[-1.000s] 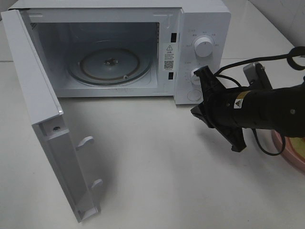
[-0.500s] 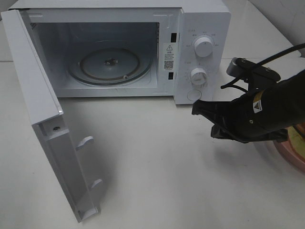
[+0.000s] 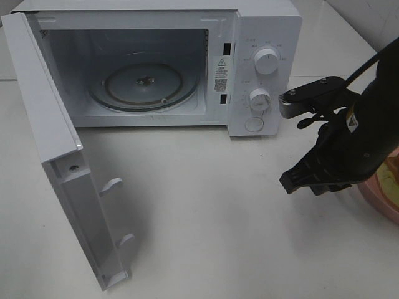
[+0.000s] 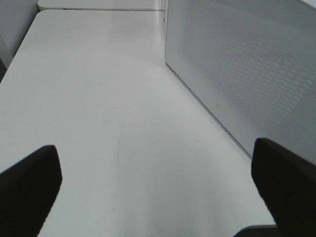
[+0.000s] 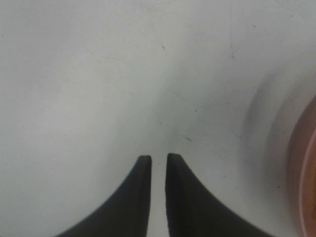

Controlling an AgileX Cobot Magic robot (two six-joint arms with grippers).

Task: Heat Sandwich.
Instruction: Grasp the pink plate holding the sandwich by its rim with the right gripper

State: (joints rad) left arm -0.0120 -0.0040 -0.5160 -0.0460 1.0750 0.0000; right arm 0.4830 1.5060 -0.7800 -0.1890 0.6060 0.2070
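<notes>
At the right edge of the bench (image 3: 206, 205), the sandwich (image 3: 393, 176) lies on a pink plate (image 3: 379, 204), mostly hidden behind the right arm (image 3: 368, 134). Right fingers (image 5: 140, 197) stand barely parted, empty, near the pink plate; left fingers (image 4: 29, 182) are spread wide beside the microwave (image 3: 262, 25).

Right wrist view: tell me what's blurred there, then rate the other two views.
Right wrist view: the pink plate is smeared at the edge, with ghosted outlines beside it; left wrist view: the perforated panel is crisp; exterior high view: the microwave is sharp and evenly lit.
</notes>
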